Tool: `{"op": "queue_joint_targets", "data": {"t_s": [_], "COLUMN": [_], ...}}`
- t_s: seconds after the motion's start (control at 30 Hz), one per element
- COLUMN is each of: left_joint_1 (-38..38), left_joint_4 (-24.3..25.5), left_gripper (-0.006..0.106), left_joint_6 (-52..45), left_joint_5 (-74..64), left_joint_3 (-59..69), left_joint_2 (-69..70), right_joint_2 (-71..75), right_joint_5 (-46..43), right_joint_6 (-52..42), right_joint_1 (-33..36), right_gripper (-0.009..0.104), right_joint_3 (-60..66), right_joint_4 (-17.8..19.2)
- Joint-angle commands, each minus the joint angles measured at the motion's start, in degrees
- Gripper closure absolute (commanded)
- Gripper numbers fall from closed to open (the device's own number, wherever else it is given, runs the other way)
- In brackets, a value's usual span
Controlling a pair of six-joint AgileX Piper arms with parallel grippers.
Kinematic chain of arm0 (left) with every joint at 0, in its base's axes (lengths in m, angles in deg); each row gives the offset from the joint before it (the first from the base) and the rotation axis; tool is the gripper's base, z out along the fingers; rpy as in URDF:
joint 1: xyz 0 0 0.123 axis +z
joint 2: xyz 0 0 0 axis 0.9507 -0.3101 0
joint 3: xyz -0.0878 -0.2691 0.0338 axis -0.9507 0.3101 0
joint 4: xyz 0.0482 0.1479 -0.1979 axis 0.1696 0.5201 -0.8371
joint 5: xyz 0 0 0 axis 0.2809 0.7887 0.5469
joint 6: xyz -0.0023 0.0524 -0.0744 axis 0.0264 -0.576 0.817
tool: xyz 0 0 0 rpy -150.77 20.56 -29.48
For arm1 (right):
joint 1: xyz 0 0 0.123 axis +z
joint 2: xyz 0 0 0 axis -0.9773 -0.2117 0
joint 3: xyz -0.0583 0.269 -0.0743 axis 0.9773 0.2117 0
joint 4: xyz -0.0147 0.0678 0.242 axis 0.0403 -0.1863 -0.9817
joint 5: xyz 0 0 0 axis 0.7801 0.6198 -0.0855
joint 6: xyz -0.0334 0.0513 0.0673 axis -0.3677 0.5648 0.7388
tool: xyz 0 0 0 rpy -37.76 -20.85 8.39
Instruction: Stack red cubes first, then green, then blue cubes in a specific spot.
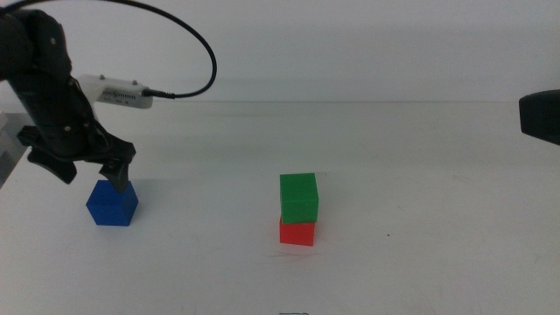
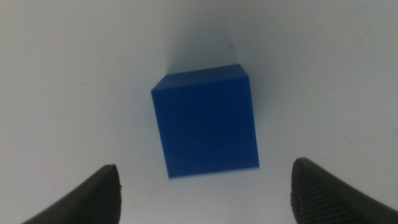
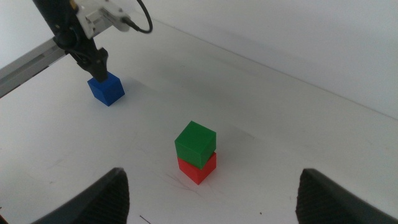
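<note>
A green cube (image 1: pixel 298 197) sits on top of a red cube (image 1: pixel 297 233) near the table's middle; both also show in the right wrist view, green cube (image 3: pixel 195 143) over red cube (image 3: pixel 200 170). The specific spot carries no mark that I can see. At the left, a blue cube (image 1: pixel 112 204) rests alone on the table. My left gripper (image 1: pixel 92 178) hangs open just above it, and in the left wrist view the blue cube (image 2: pixel 205 121) lies ahead of the spread left gripper (image 2: pixel 206 180). My right gripper (image 3: pixel 212 180) is open, high and far from the stack.
The white tabletop (image 1: pixel 420 245) is plain. A black cable (image 1: pixel 197 44) arcs from the left arm. A metal rail (image 3: pixel 25 65) runs along the table's left edge. The right arm's dark body (image 1: pixel 541 115) shows at the right edge of the middle view.
</note>
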Motion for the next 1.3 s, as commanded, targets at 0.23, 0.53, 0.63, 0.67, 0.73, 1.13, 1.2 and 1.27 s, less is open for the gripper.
{"op": "queue_joint_targets", "data": {"t_s": [0.23,0.53,0.63,0.67,0.73,1.13,1.2,1.27], "left_joint_1": [-0.11,-0.11,-0.11,-0.11,-0.11,-1.39,-3.83,-7.03], "left_joint_4": [-0.37,-1.33,-1.41,-1.41,-1.35,-7.76,-5.61,-2.34], "left_gripper": [0.007,0.008,0.016,0.02,0.033,0.101,0.101,0.101], "left_joint_6": [-0.45,-0.45,-0.38,-0.22,-0.05,7.45,12.25,16.45], "left_joint_5": [4.79,8.16,7.96,7.96,7.96,-2.3,-4.24,-7.27], "left_joint_3": [-1.98,-1.98,-1.98,-1.98,-1.98,-1.98,-2.09,-3.61], "left_joint_2": [-3.35,-6.72,-7.09,-7.09,-7.09,0.64,2.94,4.53], "right_joint_2": [0.25,0.25,0.25,0.25,0.25,0.25,0.25,0.25], "right_joint_5": [-4.22,-4.22,-4.22,-4.22,-4.22,-4.22,-4.22,-4.22], "right_joint_6": [-0.74,-0.74,-0.74,-0.74,-0.74,-0.74,-0.74,-0.74], "right_joint_1": [-0.4,-0.4,-0.4,-0.4,-0.4,-0.4,-0.4,-0.4], "right_gripper": [0.011,0.011,0.011,0.011,0.011,0.011,0.011,0.011], "right_joint_3": [-1.41,-1.41,-1.41,-1.41,-1.41,-1.41,-1.41,-1.41], "right_joint_4": [0.32,0.32,0.32,0.32,0.32,0.32,0.32,0.32]}}
